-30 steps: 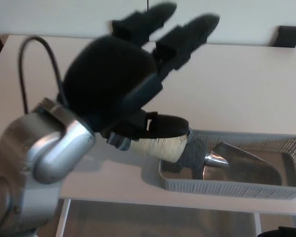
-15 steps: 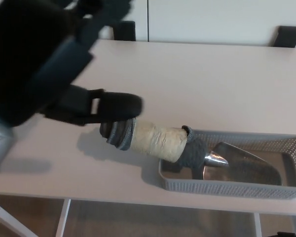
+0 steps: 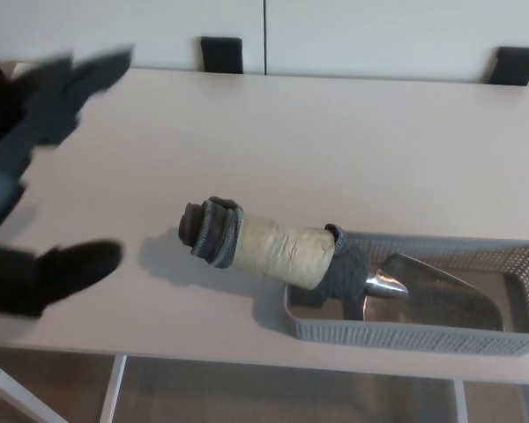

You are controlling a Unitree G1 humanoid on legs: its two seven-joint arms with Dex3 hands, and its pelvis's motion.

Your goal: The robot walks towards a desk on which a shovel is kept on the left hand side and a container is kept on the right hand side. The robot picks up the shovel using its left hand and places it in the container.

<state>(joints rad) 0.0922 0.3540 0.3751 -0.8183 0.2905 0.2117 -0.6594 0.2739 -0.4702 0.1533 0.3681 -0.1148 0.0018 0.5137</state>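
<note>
the shovel (image 3: pixel 335 269) lies with its metal blade in the grey mesh container (image 3: pixel 511 339) and its wrapped handle propped over the rim above the desk (image 3: pixel 379 150). at far left, the left hand (image 3: pixel 35 203) hangs empty, fingers spread; placement looks complete.

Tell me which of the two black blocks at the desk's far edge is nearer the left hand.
The left block, close to the hand; the other sits far right.
</note>
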